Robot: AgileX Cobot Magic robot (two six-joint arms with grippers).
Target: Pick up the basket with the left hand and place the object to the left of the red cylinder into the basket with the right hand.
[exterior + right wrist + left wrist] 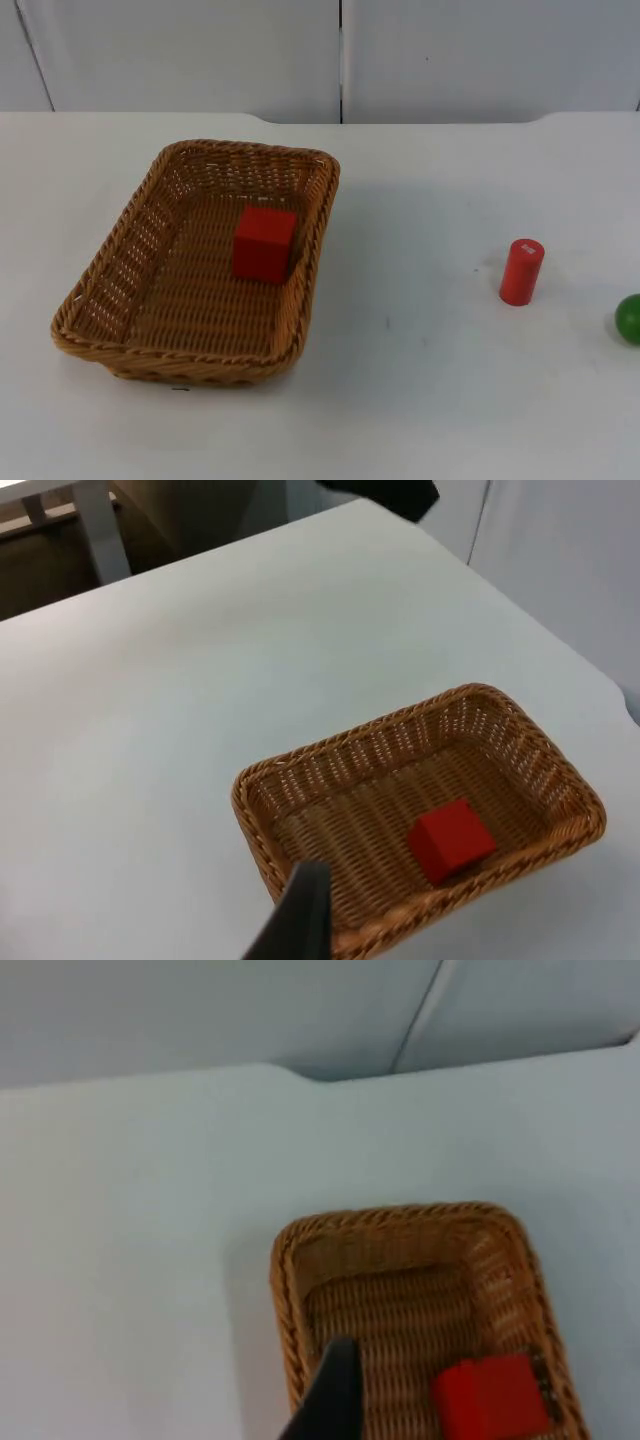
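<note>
White surface [420, 400]: red block [264, 243] sits in the basket [120, 290], red cylinder [521, 271] well apart; finger state can't be told, and any re-grab risks tipping the basket

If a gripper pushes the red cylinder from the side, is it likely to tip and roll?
Probably yes. The red cylinder stands upright on a small base and is taller than wide, so a high push may topple it. Lying down, its round side would likely roll on the smooth table.
</note>
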